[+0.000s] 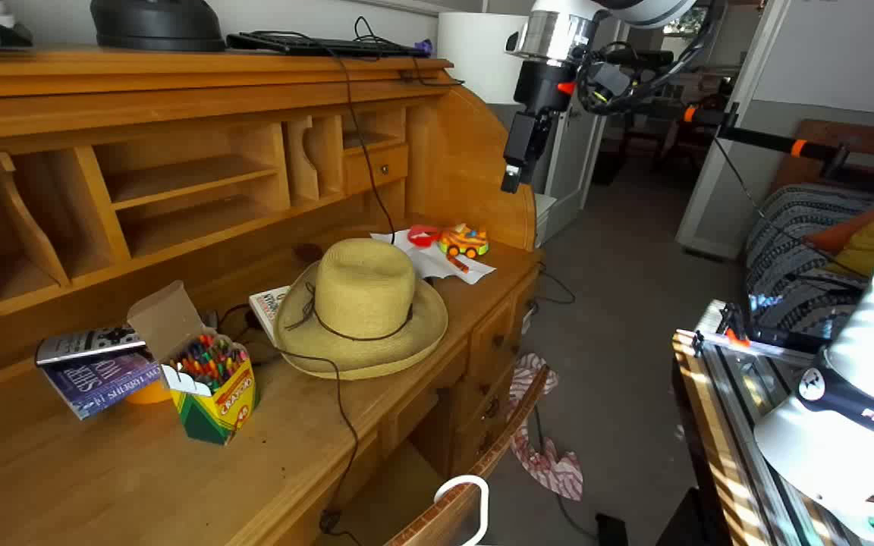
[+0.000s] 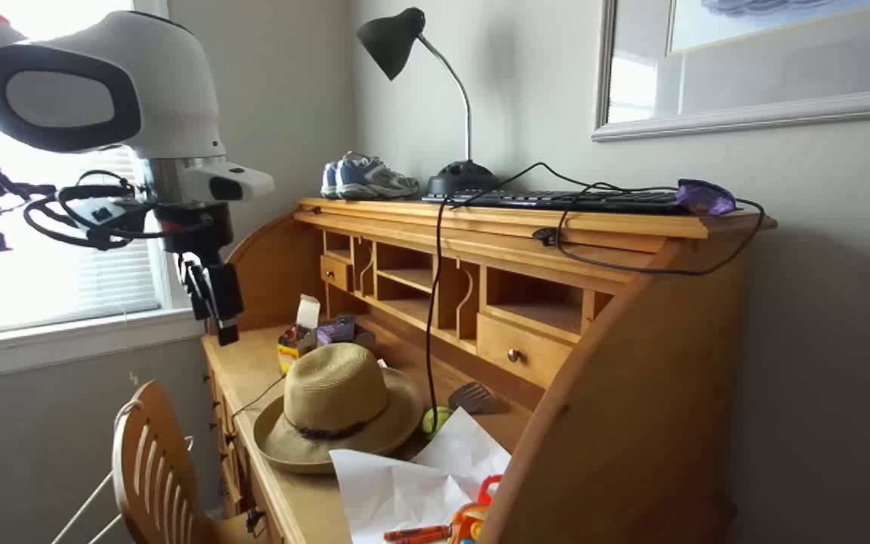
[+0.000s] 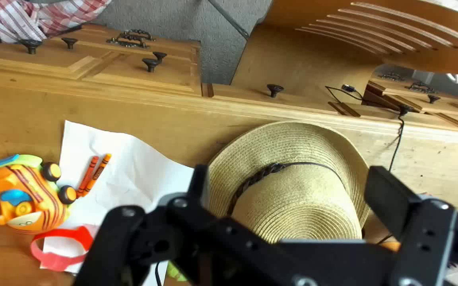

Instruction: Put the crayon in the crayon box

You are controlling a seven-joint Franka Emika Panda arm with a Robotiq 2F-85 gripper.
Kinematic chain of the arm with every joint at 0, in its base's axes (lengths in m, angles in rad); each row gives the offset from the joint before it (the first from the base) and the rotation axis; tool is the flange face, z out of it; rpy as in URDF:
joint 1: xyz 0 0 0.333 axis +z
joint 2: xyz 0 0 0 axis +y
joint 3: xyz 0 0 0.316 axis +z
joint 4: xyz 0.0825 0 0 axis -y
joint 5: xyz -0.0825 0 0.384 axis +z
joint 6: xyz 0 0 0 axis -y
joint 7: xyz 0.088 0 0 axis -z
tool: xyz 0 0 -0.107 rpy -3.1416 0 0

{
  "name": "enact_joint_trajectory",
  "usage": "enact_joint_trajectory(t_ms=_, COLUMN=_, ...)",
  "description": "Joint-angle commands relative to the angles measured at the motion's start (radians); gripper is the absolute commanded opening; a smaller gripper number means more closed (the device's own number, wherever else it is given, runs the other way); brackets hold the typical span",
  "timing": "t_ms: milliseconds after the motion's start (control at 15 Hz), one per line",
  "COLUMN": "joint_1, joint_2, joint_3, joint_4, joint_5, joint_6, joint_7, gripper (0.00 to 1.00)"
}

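1. Where I'm at: going by how things lie, this is the approach stage, nothing picked up yet. My gripper (image 3: 288, 184) hangs well above the desk (image 3: 26, 119), jaws spread wide with nothing between them.
2. The goods: a red-orange crayon (image 3: 87, 176) and a lighter orange crayon (image 3: 97, 174) lie side by side on creased white paper (image 3: 141, 167), right by the toy car (image 3: 26, 194). Task just says "the crayon", so no clue which one's mine, tbh.
3. Where it goes: the crayon box (image 1: 218, 400) stands on the desk, flap (image 1: 166, 320) up, crowded with crayon tips (image 1: 209, 356). The straw hat (image 1: 369, 303) sits between it and the paper.
4. Next move, imo: shift over the paper, come down, line my jaws up across a single crayon. They're close enough that I could pinch both, or bump the car's wheel (image 3: 67, 194).
5. Then I'd lift high over the hat and hunt for a gap among those tips.
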Motion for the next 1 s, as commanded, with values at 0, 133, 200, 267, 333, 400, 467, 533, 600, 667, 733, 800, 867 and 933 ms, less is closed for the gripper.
enact_joint_trajectory(t_ms=0, joint_1=-0.023, joint_2=0.002, joint_3=0.022, joint_4=0.001, joint_5=0.009, joint_6=-0.003, joint_7=-0.007, gripper=1.0)
enact_joint_trajectory(t_ms=133, joint_1=-0.023, joint_2=0.002, joint_3=0.022, joint_4=0.001, joint_5=0.009, joint_6=-0.003, joint_7=-0.007, gripper=1.0)
enact_joint_trajectory(t_ms=200, joint_1=-0.027, joint_2=0.037, joint_3=0.028, joint_4=0.017, joint_5=0.005, joint_6=0.019, joint_7=0.026, gripper=1.0)
enact_joint_trajectory(t_ms=267, joint_1=-0.028, joint_2=0.073, joint_3=0.029, joint_4=0.031, joint_5=0.018, joint_6=0.057, joint_7=0.05, gripper=1.0)
enact_joint_trajectory(t_ms=333, joint_1=-0.031, joint_2=0.122, joint_3=0.03, joint_4=0.054, joint_5=0.03, joint_6=0.094, joint_7=0.071, gripper=1.0)
enact_joint_trajectory(t_ms=400, joint_1=-0.035, joint_2=0.16, joint_3=0.033, joint_4=0.072, joint_5=0.032, joint_6=0.126, joint_7=0.097, gripper=1.0)
enact_joint_trajectory(t_ms=467, joint_1=-0.036, joint_2=0.213, joint_3=0.03, joint_4=0.098, joint_5=0.05, joint_6=0.169, joint_7=0.116, gripper=1.0)
enact_joint_trajectory(t_ms=533, joint_1=-0.038, joint_2=0.265, joint_3=0.028, joint_4=0.122, joint_5=0.072, joint_6=0.22, joint_7=0.132, gripper=1.0)
enact_joint_trajectory(t_ms=600, joint_1=-0.043, joint_2=0.313, joint_3=0.03, joint_4=0.152, joint_5=0.089, joint_6=0.243, joint_7=0.151, gripper=1.0)
enact_joint_trajectory(t_ms=667, joint_1=-0.049, joint_2=0.368, joint_3=0.033, joint_4=0.183, joint_5=0.113, joint_6=0.281, joint_7=0.157, gripper=1.0)
enact_joint_trajectory(t_ms=733, joint_1=-0.059, joint_2=0.417, joint_3=0.036, joint_4=0.221, joint_5=0.13, joint_6=0.279, joint_7=0.157, gripper=1.0)
enact_joint_trajectory(t_ms=800, joint_1=-0.072, joint_2=0.466, joint_3=0.04, joint_4=0.262, joint_5=0.149, joint_6=0.277, joint_7=0.146, gripper=1.0)
enact_joint_trajectory(t_ms=867, joint_1=-0.087, joint_2=0.508, joint_3=0.045, joint_4=0.299, joint_5=0.155, joint_6=0.268, joint_7=0.148, gripper=1.0)
enact_joint_trajectory(t_ms=933, joint_1=-0.105, joint_2=0.55, joint_3=0.051, joint_4=0.339, joint_5=0.161, joint_6=0.256, joint_7=0.138, gripper=1.0)
